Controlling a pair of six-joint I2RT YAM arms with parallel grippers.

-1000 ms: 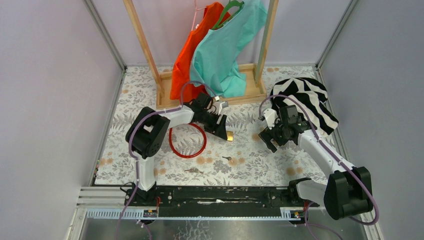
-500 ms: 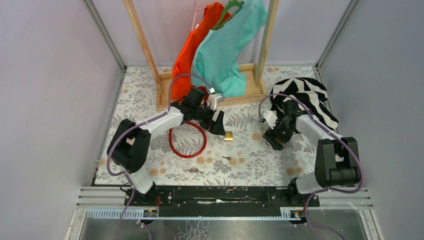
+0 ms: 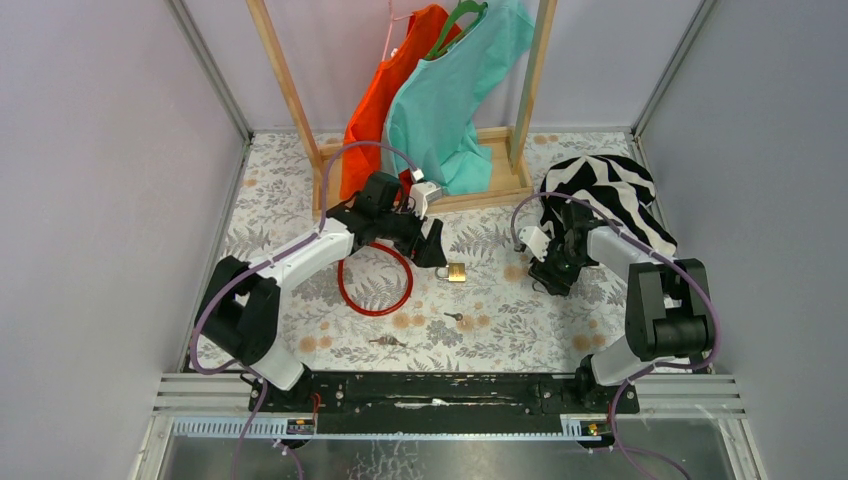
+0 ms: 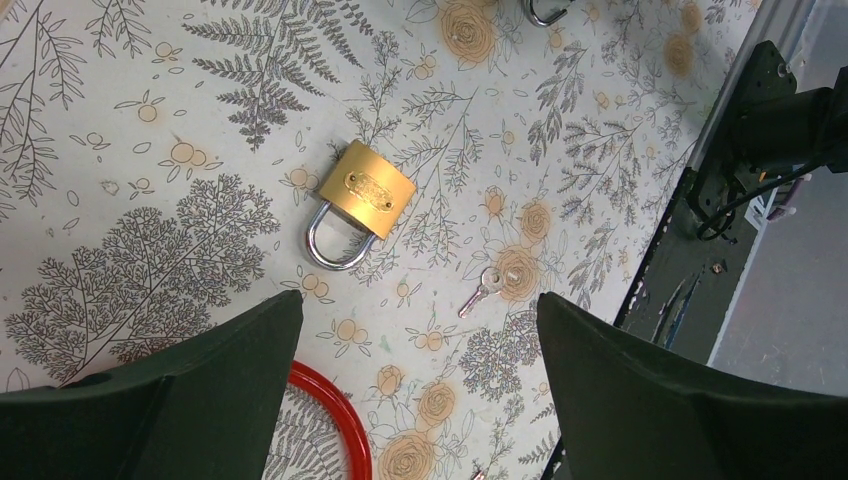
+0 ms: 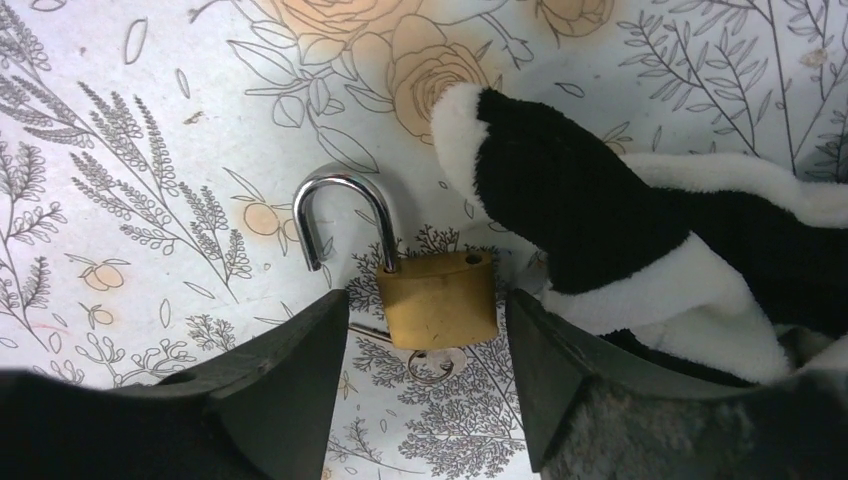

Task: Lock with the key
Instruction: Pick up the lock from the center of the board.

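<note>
A shut brass padlock (image 4: 367, 190) lies on the floral table, just ahead of my open, empty left gripper (image 4: 420, 300); it also shows in the top view (image 3: 456, 272). A small loose key (image 4: 481, 289) lies beyond it, mid-table in the top view (image 3: 455, 318). A second brass padlock (image 5: 438, 297) with its shackle swung open lies between the spread fingers of my right gripper (image 5: 425, 300), which do not touch it. A key on a ring (image 5: 432, 362) sticks out of its underside. In the top view the right gripper (image 3: 549, 276) hides this padlock.
A black-and-white plush cloth (image 5: 620, 220) lies against the open padlock's right side and fills the back right (image 3: 612, 195). A red ring (image 3: 375, 282) lies under the left arm. More keys (image 3: 385, 341) lie near the front. A wooden clothes rack (image 3: 420, 195) stands behind.
My left gripper has opened wider near the shut padlock, which still lies on the table, and has risen above it. My right gripper has shifted slightly toward the cloth.
</note>
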